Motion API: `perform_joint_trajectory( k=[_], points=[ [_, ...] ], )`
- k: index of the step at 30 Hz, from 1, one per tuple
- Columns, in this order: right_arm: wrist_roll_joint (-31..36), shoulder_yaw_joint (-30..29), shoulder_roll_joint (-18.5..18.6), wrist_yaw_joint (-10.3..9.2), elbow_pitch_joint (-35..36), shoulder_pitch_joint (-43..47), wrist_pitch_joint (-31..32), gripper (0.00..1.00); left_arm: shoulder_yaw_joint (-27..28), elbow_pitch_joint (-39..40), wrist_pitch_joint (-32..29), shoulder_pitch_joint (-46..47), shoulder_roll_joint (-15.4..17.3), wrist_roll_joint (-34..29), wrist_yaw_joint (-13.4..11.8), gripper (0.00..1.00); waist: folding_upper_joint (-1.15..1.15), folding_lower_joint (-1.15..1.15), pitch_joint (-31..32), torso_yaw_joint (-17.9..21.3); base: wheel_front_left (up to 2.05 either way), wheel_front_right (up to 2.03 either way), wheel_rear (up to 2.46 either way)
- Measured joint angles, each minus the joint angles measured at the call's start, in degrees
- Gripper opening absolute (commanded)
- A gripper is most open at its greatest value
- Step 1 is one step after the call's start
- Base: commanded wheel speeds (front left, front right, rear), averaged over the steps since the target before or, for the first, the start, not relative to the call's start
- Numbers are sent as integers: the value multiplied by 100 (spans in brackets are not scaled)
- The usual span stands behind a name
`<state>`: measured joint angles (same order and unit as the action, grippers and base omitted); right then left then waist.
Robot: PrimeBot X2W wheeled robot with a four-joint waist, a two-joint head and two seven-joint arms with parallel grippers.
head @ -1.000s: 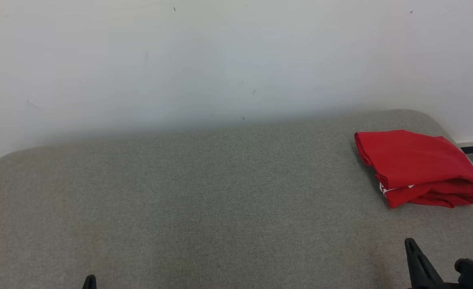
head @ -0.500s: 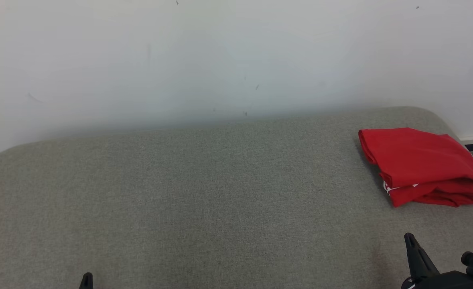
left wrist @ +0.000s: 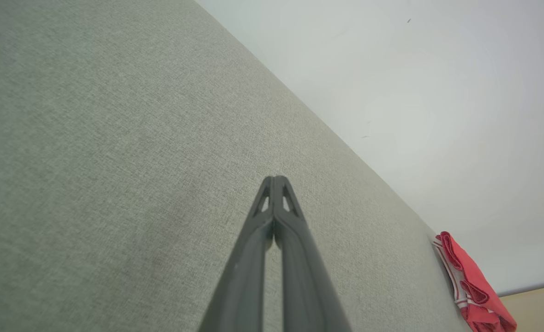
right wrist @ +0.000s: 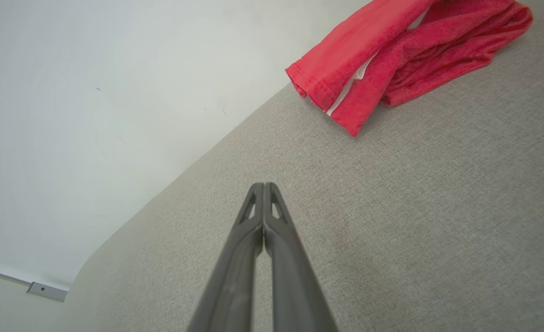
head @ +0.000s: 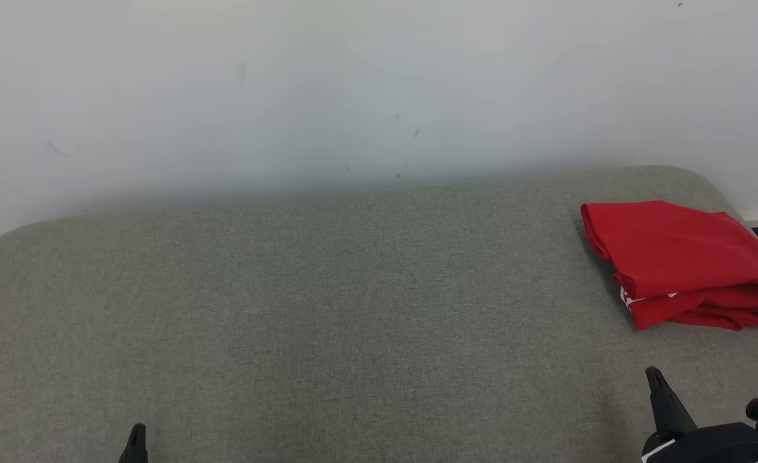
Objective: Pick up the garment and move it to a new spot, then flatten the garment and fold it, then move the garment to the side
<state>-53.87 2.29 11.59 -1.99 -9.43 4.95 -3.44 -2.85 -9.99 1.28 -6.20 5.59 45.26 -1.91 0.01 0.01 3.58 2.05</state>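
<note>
Your grey worktop carries the folded red garment at its far right end, set slantwise with its layered edge toward you. It lies just ahead of your right fingers, well apart from your left fingers. Both pairs are pressed together, empty.

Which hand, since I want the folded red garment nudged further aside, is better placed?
Right. The right hand, shut, sits near the red garment at the right end of the grey surface; the left hand, also shut, is far off at lower left.
</note>
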Motion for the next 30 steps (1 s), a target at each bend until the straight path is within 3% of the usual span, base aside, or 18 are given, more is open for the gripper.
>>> perform_joint_trajectory(
  k=[30],
  points=[
    [-1963,-516,-470,452,-385,-478,530,0,411,-363,-411,552,-169,2417,453,0,-1,-1,-194,-107,0,0,0]
  ],
)
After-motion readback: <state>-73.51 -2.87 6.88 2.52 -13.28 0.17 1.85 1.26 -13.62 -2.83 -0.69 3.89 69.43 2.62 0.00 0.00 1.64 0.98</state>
